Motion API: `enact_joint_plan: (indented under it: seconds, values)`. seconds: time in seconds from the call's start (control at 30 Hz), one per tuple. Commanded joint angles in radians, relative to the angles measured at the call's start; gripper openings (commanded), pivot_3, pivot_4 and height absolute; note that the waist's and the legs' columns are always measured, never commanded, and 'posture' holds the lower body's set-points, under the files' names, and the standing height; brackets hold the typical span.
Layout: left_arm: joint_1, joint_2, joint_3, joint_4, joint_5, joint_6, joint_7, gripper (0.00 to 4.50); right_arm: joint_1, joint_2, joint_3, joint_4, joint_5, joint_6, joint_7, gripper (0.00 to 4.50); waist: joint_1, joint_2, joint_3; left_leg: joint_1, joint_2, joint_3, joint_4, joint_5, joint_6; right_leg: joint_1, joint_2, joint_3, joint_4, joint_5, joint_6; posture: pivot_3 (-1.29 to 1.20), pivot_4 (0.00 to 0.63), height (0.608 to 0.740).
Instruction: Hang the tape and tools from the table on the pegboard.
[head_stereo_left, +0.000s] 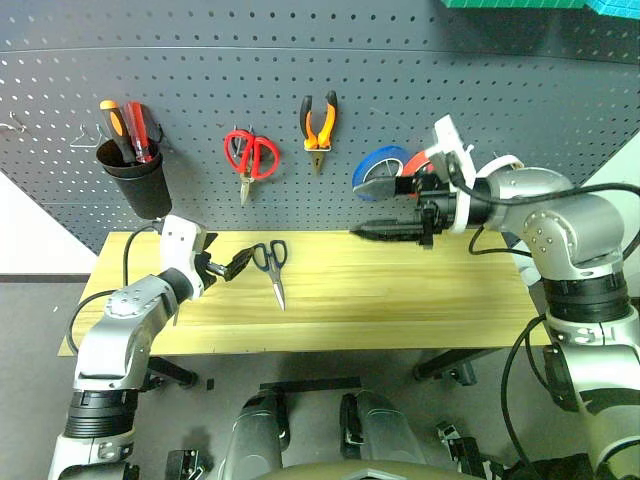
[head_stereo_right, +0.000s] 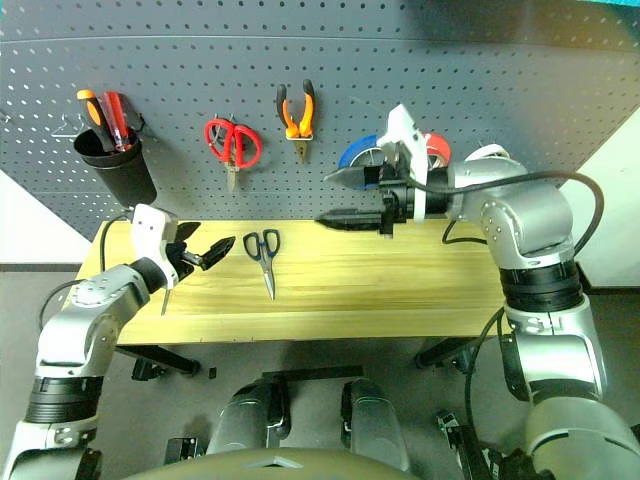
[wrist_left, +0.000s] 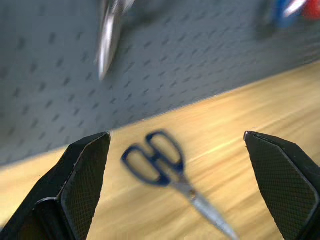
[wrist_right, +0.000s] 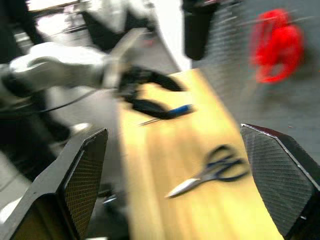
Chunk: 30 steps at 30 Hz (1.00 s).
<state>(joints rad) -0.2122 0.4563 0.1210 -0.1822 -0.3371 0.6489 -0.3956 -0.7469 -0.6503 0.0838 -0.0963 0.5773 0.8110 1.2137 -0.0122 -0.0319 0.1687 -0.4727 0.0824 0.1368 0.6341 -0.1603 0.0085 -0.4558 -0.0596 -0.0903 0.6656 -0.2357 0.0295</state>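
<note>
Your left claw (head_stereo_left: 232, 266) hangs well above the worktop (head_stereo_left: 400, 300) with its fingers spread wide and nothing between them, just beside the handles of the dark-blue-handled scissors (head_stereo_left: 273, 266), which lie flat on the wood with the blades pointing toward you. In the right wrist view a blue-handled screwdriver (wrist_right: 167, 113) lies on the worktop right beside that left claw. Your right claw (head_stereo_left: 385, 208) is up above the back of the worktop, pointing to your left, fingers apart and empty, in front of the blue roll (head_stereo_left: 378, 166) on the pegboard (head_stereo_left: 400, 90). The orange-and-black pliers (head_stereo_left: 318, 124) already hang on the pegboard, next to the red-handled scissors (head_stereo_left: 250, 157), with a black cup (head_stereo_left: 135, 178) of screwdrivers further left. A whitish ring (head_stereo_left: 497, 163) shows behind your right wrist, partly hidden.
</note>
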Motion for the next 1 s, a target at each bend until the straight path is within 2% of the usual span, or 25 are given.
enact_joint_plan:
  seconds: [0.03, 0.2, 0.37, 0.5, 0.67, 1.0]
  values:
    - [-0.046, -0.046, -0.032, -0.037, 0.040, 0.117, 0.117, 4.50, 0.038, -0.014, 0.044, 0.028, -0.038, -0.101, 0.065, 4.44, 0.002, 0.000, 0.000, 0.000, 0.000, 0.000, 0.000, 0.000, 0.000, 0.000, 0.000, 0.000, 0.000, 0.000, 0.000, 0.00, 0.154, 0.730]
    - [-0.122, -0.142, -0.063, 0.031, 0.082, 0.219, 0.227, 4.50, 0.033, 0.037, 0.120, 0.236, -0.170, -0.242, 0.040, 4.44, 0.006, 0.000, 0.001, 0.000, 0.000, 0.000, 0.003, -0.001, 0.002, 0.002, 0.000, 0.000, 0.000, 0.000, 0.000, -0.01, 0.191, 0.730]
    - [-0.182, -0.220, -0.062, 0.109, 0.123, 0.263, 0.315, 4.50, 0.014, 0.126, 0.156, 0.453, -0.308, -0.438, -0.037, 4.44, 0.002, 0.004, 0.020, 0.003, 0.000, -0.001, 0.003, -0.002, 0.002, 0.006, -0.002, 0.000, 0.000, -0.002, -0.003, -0.01, 0.271, 0.730]
    - [-0.217, -0.266, -0.076, 0.147, 0.160, 0.313, 0.377, 4.50, 0.005, 0.155, 0.160, 0.543, -0.363, -0.536, -0.041, 4.44, 0.002, 0.007, 0.063, 0.011, 0.000, -0.001, 0.003, -0.002, 0.003, 0.013, -0.003, 0.000, 0.000, -0.003, -0.003, -0.01, 0.337, 0.730]
    - [-0.246, -0.312, -0.082, 0.162, 0.181, 0.359, 0.415, 4.50, -0.037, 0.154, 0.136, 0.606, -0.383, -0.558, -0.020, 4.44, 0.003, 0.010, 0.125, 0.011, 0.000, -0.002, 0.005, -0.002, 0.003, 0.013, -0.004, 0.002, 0.000, -0.003, -0.003, -0.02, 0.395, 0.730]
    - [-0.375, -0.385, -0.082, 0.338, 0.224, 0.362, 0.465, 4.50, -0.136, 0.132, 0.101, 0.817, -0.437, -0.660, -0.009, 4.44, 0.001, 0.010, 0.199, 0.010, 0.000, -0.001, 0.005, -0.002, 0.003, 0.013, -0.004, 0.001, 0.000, -0.001, 0.001, -0.03, 0.440, 0.730]
